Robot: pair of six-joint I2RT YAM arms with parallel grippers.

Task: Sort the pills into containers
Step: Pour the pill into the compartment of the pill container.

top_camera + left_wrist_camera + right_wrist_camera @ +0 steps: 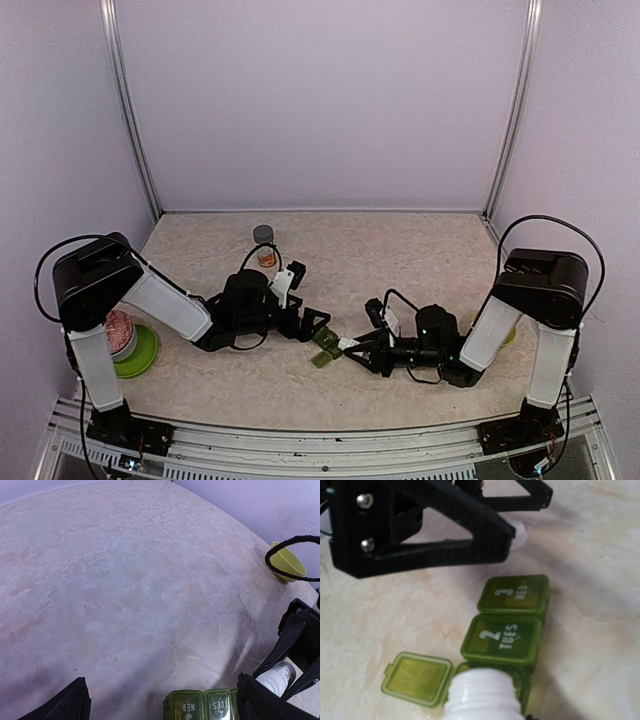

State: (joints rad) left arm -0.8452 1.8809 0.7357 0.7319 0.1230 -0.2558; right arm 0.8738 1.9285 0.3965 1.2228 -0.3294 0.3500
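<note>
Right hand [355, 350]: grips white bottle [480, 695], mouth tipped over pill box [505, 635] open compartment, lower centre, evidently to pour. Left hand [312, 326]: wide, beside the box, not steadying it.

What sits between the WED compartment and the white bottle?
Only the shut TUES compartment separates the WED compartment from the bottle; the right wrist view shows it.

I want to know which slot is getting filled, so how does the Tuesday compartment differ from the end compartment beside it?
The Tuesday compartment is shut, showing 2 TUES; the end compartment has its lid flipped open sideways. The white bottle hangs over the end compartment, not Tuesday's. Both are olive green, joined together.
</note>
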